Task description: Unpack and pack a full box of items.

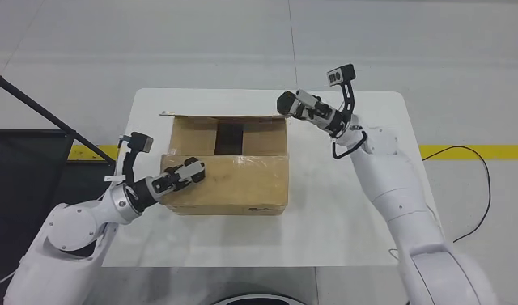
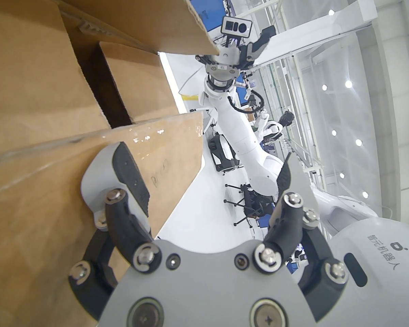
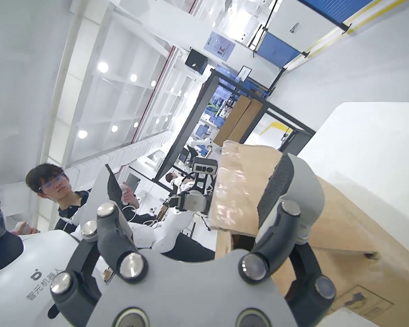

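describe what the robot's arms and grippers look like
The left arm and right arm are glossy white with black joints. The left gripper and right gripper have grey screwed base plates, black linkages, white fingers with black ribbed pads. A black cable loops by the right wrist.

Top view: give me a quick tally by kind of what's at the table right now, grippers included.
cardboard box: 1
grippers: 2, the left gripper and the right gripper, both open at the box's flaps
table: 1
Total: 4
What is inside the box cannot be counted; there is just a dark gap between the flaps.
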Controlling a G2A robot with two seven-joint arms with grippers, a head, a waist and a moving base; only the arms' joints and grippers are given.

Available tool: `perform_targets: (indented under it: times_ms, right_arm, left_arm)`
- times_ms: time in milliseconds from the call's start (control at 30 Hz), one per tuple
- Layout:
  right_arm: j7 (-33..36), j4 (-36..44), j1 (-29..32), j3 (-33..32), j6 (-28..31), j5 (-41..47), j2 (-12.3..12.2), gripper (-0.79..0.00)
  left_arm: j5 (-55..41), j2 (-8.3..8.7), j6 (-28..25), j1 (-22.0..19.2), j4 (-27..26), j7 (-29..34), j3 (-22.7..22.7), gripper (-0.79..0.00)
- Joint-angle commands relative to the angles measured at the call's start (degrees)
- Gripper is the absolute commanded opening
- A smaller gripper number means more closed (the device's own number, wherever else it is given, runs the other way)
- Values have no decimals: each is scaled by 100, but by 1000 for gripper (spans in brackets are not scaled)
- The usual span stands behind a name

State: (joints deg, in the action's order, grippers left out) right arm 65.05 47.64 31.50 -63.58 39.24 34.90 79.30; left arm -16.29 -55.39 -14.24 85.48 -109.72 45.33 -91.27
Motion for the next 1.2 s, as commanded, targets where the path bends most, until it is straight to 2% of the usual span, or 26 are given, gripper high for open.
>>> perform_targets:
  times_ms: [0,267,467,800,1167]
  right_arm:
    - [104,299,129,-37,-104,26,-57,0]
    - [501,1167,597,-82,-501,134,-232,0]
    - [715,1092,692,40,-723,202,-244,0]
    - [424,1129,766,250,-1021,-240,-227,0]
    - [325,1528,979,212,-1578,-597,-310,0]
  left_arm:
    - [54,-1,32,-17,11,-14,16,0]
    - [400,-6,137,-119,52,-97,139,0]
    - [546,-15,105,-169,21,-170,229,0]
    - [734,-27,22,-222,15,-359,256,0]
    - [796,-30,-25,-235,94,-392,225,0]
